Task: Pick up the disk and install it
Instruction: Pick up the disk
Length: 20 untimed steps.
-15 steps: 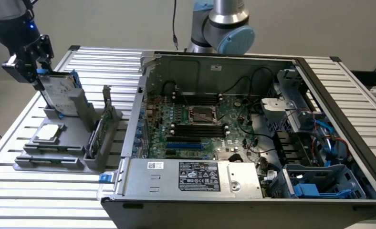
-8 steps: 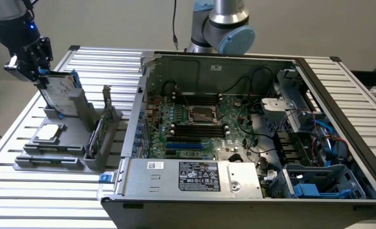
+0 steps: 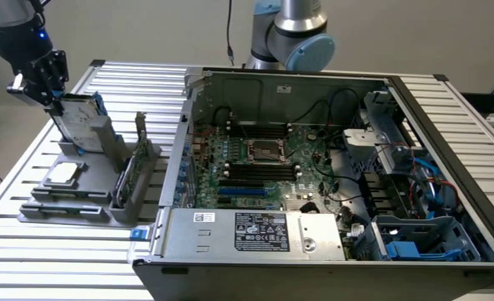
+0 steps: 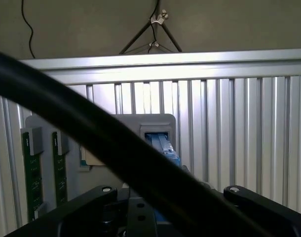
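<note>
Upper left of the exterior view: the gripper [image 3: 54,99] is down on the top edge of the disk [image 3: 84,124], which stands tilted in the gray holder [image 3: 71,204]. Clamped or not, I can't tell.

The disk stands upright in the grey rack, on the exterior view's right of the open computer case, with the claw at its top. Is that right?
Not quite: the side is wrong. The exterior view shows the disk standing upright in the grey rack on the exterior view's left of the open computer case, with the claw at its top.
</note>
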Available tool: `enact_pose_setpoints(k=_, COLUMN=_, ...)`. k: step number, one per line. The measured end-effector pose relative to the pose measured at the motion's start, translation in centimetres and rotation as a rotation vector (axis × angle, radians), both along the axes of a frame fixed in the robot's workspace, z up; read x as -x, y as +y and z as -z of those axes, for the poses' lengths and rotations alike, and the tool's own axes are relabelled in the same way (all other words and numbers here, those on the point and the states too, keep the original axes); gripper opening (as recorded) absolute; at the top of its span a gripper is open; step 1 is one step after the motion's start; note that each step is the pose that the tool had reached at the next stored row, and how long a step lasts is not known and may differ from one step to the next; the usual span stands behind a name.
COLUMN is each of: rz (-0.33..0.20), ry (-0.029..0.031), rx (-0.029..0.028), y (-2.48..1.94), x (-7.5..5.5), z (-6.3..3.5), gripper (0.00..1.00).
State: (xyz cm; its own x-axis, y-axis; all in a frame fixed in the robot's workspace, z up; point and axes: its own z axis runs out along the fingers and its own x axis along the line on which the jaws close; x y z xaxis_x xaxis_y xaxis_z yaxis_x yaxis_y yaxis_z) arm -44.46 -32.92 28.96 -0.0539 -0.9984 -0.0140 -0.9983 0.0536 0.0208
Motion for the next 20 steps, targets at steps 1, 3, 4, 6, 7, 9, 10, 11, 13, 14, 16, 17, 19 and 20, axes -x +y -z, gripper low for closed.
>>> enact_pose_setpoints(k=1, rz=0.0, ry=-0.0001, rx=0.0, y=0.0, x=0.0, z=0.0, gripper=0.33)
enact_pose_setpoints(k=3, rz=0.0, ry=-0.0001, rx=-0.0001, y=0.0, x=0.0, z=0.0, gripper=0.33)
enact_pose_setpoints(k=4, rz=0.0, ry=-0.0001, rx=0.0, y=0.0, x=0.0, z=0.0, gripper=0.33)
enact_pose_setpoints(k=6, rz=0.0, ry=-0.0001, rx=-0.0002, y=-0.03, x=0.0, z=0.01, gripper=0.33)
enact_pose_setpoints(k=7, rz=0.0, ry=-0.0001, rx=-0.0002, y=-0.07, x=0.0, z=0.02, gripper=0.33)
enact_pose_setpoints(k=9, rz=0.0, ry=-0.0001, rx=-0.0001, y=-0.11, x=0.0, z=0.05, gripper=0.33)
enact_pose_setpoints(k=10, rz=0.0, ry=0.0, rx=0.0, y=-0.14, x=0.0, z=0.06, gripper=0.33)
enact_pose_setpoints(k=11, rz=0.0, ry=0.0001, rx=0.0, y=-0.16, x=0.0, z=0.06, gripper=0.33)
enact_pose_setpoints(k=13, rz=0.0, ry=0.0001, rx=0.0001, y=-0.2, x=0.0, z=0.07, gripper=0.33)
enact_pose_setpoints(k=14, rz=0.0, ry=0.0001, rx=0.0, y=-0.2, x=0.0, z=0.07, gripper=0.33)
enact_pose_setpoints(k=16, rz=0.0, ry=-0.0001, rx=-0.0003, y=-0.22, x=0.0, z=0.07, gripper=0.33)
enact_pose_setpoints(k=17, rz=0.0, ry=-0.0001, rx=-0.0004, y=-0.22, x=0.0, z=0.07, gripper=0.33)
enact_pose_setpoints(k=19, rz=0.0, ry=-0.0005, rx=-0.0008, y=-0.22, x=0.0, z=0.07, gripper=0.33)
enact_pose_setpoints(k=20, rz=0.0, ry=-0.001, rx=-0.0008, y=-0.23, x=0.0, z=0.07, gripper=0.33)
